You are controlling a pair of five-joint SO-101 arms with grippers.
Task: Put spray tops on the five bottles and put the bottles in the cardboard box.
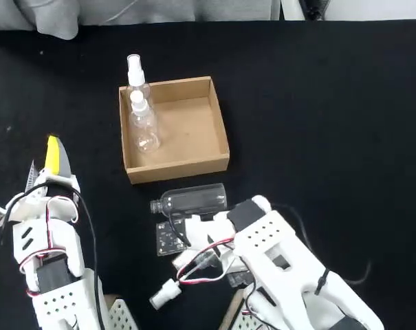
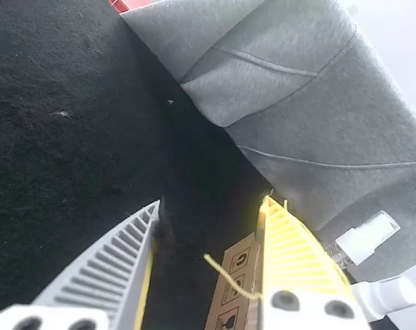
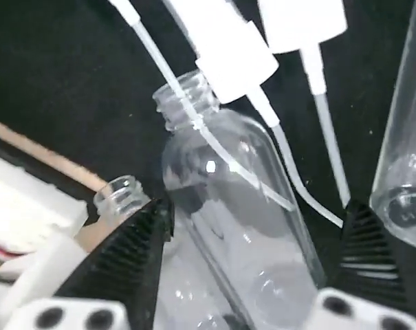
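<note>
The cardboard box (image 1: 194,130) stands mid-table. Two clear bottles with white spray tops (image 1: 135,79) (image 1: 143,122) stand along its left wall; their tops (image 2: 366,237) (image 2: 388,295) also show in the left wrist view. An uncapped bottle (image 1: 192,199) lies in front of the box. My right gripper (image 3: 259,213) is open, its black fingers either side of an uncapped clear bottle (image 3: 242,199). Beyond it lie loose spray tops with tubes (image 3: 228,48) (image 3: 300,20). My left gripper (image 2: 211,206) is open and holds nothing, left of the box.
A second open bottle neck (image 3: 122,196) and another clear bottle (image 3: 407,158) lie close to the right gripper. One spray top (image 1: 165,294) lies near the front edge. A grey cloth (image 2: 297,103) lies at the table's far side.
</note>
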